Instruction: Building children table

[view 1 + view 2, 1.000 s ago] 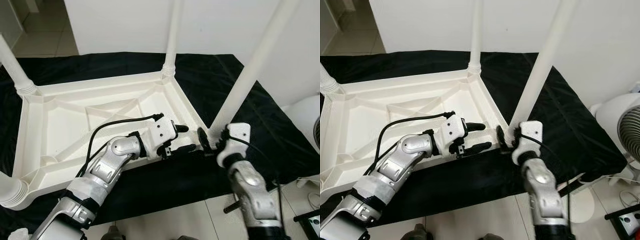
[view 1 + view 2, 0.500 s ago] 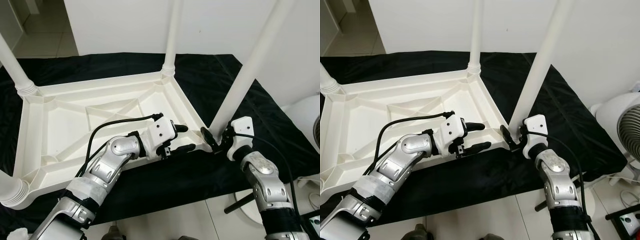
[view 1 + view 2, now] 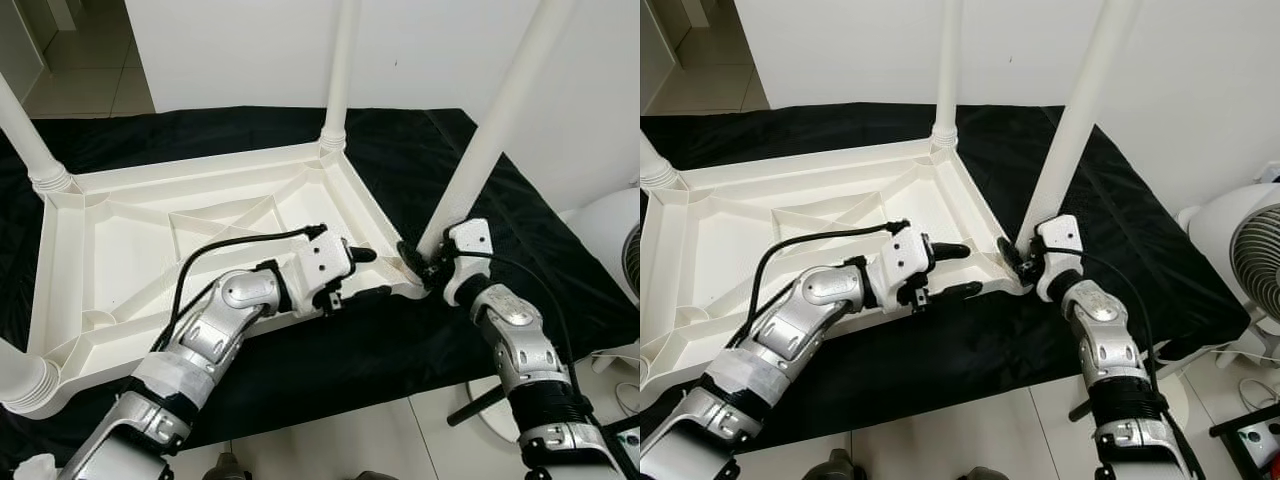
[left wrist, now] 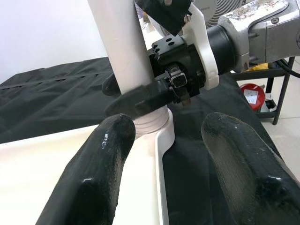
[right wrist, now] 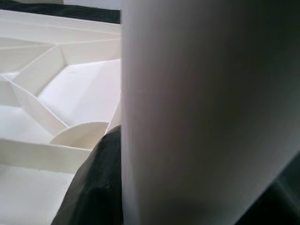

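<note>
Fan (image 3: pixel 1250 260) beside your right gripper (image 3: pixel 425 268), which clamps the near table leg (image 3: pixel 490 140); your left gripper (image 3: pixel 362 275) hovers spread over the upturned tabletop (image 3: pixel 120 240).

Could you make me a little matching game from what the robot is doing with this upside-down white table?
Things:
1. right hand
2. left hand
3. black cloth
4. fan

States or places:
A. spread on a work table under the table top
B. open, fingers apart over the table top's near rim
C. standing off the cloth, on the robot's right
D. closed around the base of the near right table leg

Pairs: 1-D, 2-B, 3-A, 4-C
</note>
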Available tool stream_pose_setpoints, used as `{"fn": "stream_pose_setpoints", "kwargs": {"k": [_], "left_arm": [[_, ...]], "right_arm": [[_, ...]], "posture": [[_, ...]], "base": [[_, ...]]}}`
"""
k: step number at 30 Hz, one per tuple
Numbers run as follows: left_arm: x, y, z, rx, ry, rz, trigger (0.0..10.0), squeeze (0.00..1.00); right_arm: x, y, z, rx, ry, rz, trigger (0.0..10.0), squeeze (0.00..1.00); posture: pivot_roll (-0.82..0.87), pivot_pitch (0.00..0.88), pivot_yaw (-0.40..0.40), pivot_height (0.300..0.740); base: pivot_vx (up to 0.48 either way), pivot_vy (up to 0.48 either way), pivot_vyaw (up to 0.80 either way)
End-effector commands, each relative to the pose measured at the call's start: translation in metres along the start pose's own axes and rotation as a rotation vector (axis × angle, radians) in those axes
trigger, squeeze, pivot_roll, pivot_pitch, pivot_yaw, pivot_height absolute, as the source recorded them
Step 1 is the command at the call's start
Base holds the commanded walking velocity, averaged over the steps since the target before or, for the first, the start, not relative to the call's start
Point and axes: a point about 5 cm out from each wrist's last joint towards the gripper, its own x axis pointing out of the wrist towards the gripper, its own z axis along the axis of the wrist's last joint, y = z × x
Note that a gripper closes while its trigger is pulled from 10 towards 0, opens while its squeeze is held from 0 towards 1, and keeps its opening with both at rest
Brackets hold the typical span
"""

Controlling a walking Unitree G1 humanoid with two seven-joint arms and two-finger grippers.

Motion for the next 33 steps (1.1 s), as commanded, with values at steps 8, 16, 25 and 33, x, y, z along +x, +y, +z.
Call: {"fn": "stream_pose_setpoints", "kwargs": {"k": [8, 16, 25, 33], "left_arm": [[0.005, -0.002, 0.002, 0.022, 0.002, -0.070, 10.0, 0.00], [0.005, -0.002, 0.001, 0.026, 0.006, -0.068, 10.0, 0.00], [0.003, -0.001, 0.000, 0.025, 0.013, -0.053, 10.0, 0.00], [0.002, -0.002, -0.001, 0.023, 0.018, -0.053, 10.0, 0.00]], "right_arm": [[0.000, 0.011, -0.011, 0.039, 0.022, -0.021, 10.0, 0.00], [0.005, 0.020, -0.003, 0.104, 0.004, -0.184, 10.0, 0.00], [0.007, 0.028, 0.000, 0.233, 0.050, -0.604, 10.0, 0.00], [0.013, 0.059, -0.001, 0.330, 0.095, -0.729, 10.0, 0.00]], "posture": [[0.01, 0.000, -0.038, 0.740], [0.00, 0.000, -0.035, 0.740], [0.00, 0.001, -0.037, 0.740], [0.00, 0.010, -0.034, 0.740]], "base": [[0.000, 0.000, 0.00], [0.000, 0.000, 0.00], [0.000, 0.000, 0.00], [0.000, 0.000, 0.00]]}}
